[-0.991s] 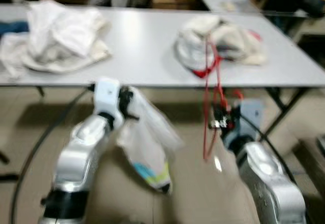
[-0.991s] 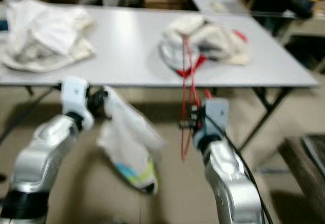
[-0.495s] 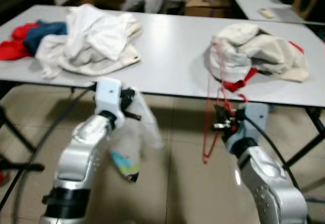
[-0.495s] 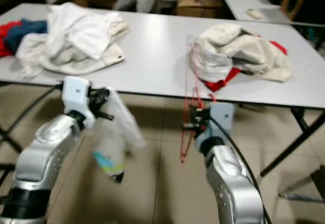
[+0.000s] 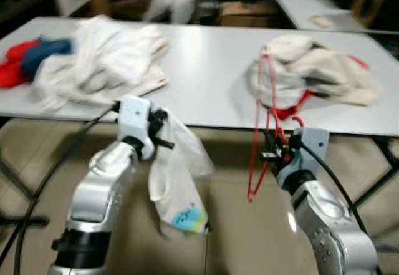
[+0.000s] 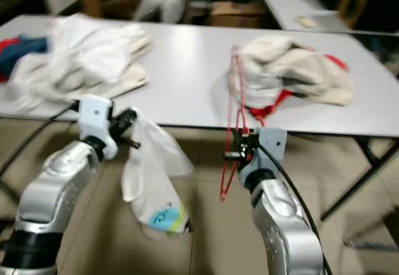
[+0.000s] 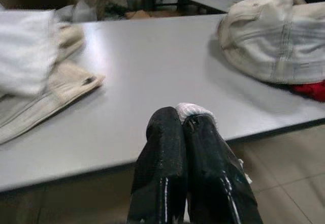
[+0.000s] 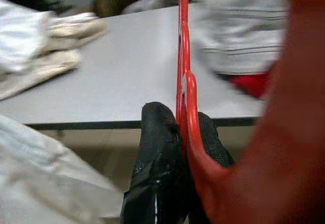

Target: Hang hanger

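My right gripper [image 5: 270,154] is shut on a thin red hanger [image 5: 258,125], which stands upright in front of the grey table [image 5: 206,69]; its frame also runs between the fingers [image 8: 158,148] in the right wrist view as the red hanger [image 8: 184,82]. My left gripper [image 5: 159,131] is shut on a white garment [image 5: 177,184] with a blue and green print, hanging limp below the table's front edge. In the left wrist view a bit of white cloth [image 7: 189,109] pokes out between the closed fingers [image 7: 162,148].
On the table lie a heap of white clothes [image 5: 103,57] at the left, with blue and red cloth [image 5: 25,60] beside it, and a cream pile over red fabric [image 5: 318,75] at the right. A second table [image 5: 312,4] stands behind. Tiled floor [image 5: 230,237] lies below.
The camera has shifted a little. The white garment has swung down and hangs lower and fuller below my left gripper. Both grippers keep their hold.
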`<state>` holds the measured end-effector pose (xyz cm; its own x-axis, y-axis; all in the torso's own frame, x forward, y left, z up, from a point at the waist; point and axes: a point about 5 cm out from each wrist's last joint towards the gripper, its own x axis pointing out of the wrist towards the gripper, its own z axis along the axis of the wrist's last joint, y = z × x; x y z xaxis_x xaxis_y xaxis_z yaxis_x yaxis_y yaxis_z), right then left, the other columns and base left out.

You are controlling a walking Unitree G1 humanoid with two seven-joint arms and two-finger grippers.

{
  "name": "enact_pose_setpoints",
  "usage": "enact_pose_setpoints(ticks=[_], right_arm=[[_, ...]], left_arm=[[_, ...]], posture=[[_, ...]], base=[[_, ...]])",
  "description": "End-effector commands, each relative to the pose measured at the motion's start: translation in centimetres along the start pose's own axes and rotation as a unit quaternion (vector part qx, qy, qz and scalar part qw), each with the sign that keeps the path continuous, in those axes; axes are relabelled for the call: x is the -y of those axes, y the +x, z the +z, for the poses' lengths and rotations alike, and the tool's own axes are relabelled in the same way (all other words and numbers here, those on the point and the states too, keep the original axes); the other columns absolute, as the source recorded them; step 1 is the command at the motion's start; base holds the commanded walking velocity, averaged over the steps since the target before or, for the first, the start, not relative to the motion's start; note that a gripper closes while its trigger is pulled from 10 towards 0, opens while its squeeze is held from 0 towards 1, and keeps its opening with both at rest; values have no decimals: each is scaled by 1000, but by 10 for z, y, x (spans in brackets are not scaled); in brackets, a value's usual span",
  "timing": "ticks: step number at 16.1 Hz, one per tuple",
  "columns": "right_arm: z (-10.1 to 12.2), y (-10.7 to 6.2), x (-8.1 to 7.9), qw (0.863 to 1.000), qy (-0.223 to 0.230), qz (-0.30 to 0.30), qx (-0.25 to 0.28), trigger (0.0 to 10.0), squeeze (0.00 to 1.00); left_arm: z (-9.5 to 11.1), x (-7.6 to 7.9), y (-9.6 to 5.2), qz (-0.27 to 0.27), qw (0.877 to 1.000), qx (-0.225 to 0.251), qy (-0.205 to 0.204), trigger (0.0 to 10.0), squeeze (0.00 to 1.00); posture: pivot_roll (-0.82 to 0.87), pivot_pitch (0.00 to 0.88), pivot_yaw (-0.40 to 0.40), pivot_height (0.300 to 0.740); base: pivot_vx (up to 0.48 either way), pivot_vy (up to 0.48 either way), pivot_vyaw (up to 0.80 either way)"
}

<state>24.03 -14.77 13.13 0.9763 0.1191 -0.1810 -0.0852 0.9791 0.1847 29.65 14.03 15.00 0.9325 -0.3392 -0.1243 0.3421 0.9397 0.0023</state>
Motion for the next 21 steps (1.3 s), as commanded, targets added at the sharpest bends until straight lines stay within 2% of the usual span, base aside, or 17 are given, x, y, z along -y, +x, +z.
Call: enact_pose_setpoints(ticks=[1, 7, 11, 15, 17, 21], right_arm=[[4, -2, 6, 1000, -4, -13, 5, 10000, 0], [10, -3, 7, 1000, -21, 23, -3, 10000, 0], [25, 0, 6, 995, -61, 76, 0, 10000, 0], [31, -8, 6, 984, -117, 130, -17, 10000, 0], [42, -16, 14, 973, -155, 167, -36, 10000, 0], [61, -26, 31, 958, -208, 190, -49, 10000, 0]], left_arm=[[9, 9, 4, -18, 1000, 16, 5, 10000, 0], [18, 7, 7, -10, 1000, 25, 6, 10000, 0], [30, 3, 13, -4, 999, 40, 0, 10000, 0], [42, 6, 21, -20, 998, 56, -1, 10000, 0], [53, 7, 30, -28, 997, 69, -2, 10000, 0], [75, 3, 47, -38, 995, 90, 5, 10000, 0]], posture=[[-40, 20, 6, 740], [-47, 18, -8, 740], [-39, 4, -5, 740], [-38, 0, 2, 740], [-46, 0, -3, 740], [-55, 0, -3, 740]], base=[[296, 0, -419], [294, 0, -70], [296, 0, 0], [311, 0, 0], [315, 0, -231], [317, 0, -580]])
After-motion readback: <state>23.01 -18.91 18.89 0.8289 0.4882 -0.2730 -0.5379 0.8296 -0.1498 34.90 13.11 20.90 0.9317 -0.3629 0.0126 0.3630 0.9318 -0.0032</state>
